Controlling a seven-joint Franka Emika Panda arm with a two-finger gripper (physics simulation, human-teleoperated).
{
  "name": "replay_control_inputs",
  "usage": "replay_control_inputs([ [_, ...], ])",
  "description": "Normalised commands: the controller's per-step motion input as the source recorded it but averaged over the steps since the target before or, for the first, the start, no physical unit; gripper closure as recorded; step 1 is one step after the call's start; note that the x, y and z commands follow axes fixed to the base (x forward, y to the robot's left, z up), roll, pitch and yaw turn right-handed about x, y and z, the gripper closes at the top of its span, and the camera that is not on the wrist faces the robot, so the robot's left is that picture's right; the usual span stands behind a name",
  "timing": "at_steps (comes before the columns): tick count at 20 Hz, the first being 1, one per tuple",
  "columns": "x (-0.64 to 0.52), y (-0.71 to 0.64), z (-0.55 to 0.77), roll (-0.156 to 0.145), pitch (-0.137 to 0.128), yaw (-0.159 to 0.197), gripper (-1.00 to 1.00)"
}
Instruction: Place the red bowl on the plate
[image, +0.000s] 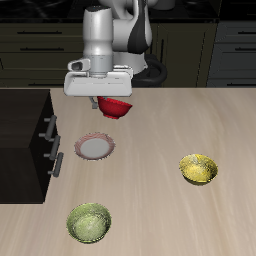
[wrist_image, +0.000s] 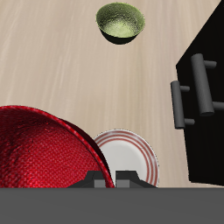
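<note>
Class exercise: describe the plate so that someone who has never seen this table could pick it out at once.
Find the dark cabinet at the table's edge; the plate lies flat on the wood just beside its handles. Unlike the green bowl and yellow bowl, it is shallow, white-centred and reddish-rimmed.

The round red bowl (wrist_image: 39, 149) has a glossy, finely textured surface. The flat white plate with reddish-brown rim (wrist_image: 136, 157) appears smooth. The light wood-grain table (image: 170, 125) is matt.

Simulated kitchen: dark cabinets (image: 30, 35), wooden countertop (image: 170, 130).
</note>
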Motion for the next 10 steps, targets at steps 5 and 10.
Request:
replay_control_inputs([
  [5, -0.26, -0.11, -0.1, 0.004, 0.012, -0.014, 1.0],
  [10, -0.21, -0.02, -0.06, -0.002, -0.015, 0.021, 1.0],
])
